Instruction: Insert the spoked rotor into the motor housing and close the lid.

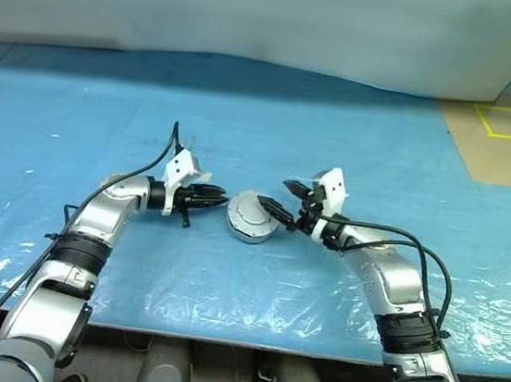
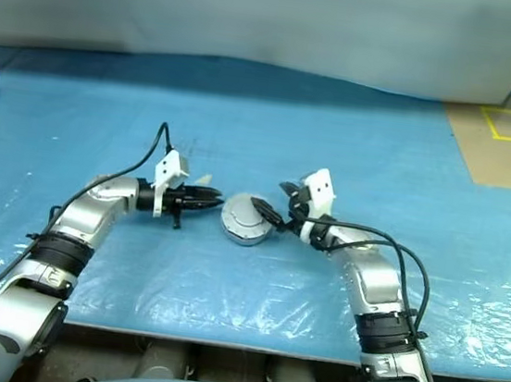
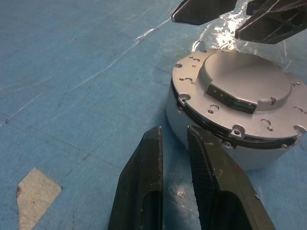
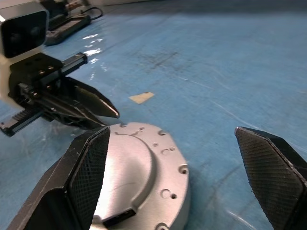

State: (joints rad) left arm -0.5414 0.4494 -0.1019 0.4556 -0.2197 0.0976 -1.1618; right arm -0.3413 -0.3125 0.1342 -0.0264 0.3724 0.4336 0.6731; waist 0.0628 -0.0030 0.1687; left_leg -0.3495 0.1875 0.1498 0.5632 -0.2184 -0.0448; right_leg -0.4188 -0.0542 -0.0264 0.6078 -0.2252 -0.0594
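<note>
Right tool (image 4: 192,177) spread wide, straddling the lid (image 3: 238,96) seated on the motor housing (image 3: 192,125); left tool (image 3: 175,143) nearly closed, empty, just beside. Lid-closing step appears done; next move: close the right tool on the housing.

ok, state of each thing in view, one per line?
lid: on the housing, smooth grey face up
motor housing: closed, on the blue table cover
left gripper: nearly shut, empty, beside the housing
right gripper: open wide, over the lid, holding nothing
</note>
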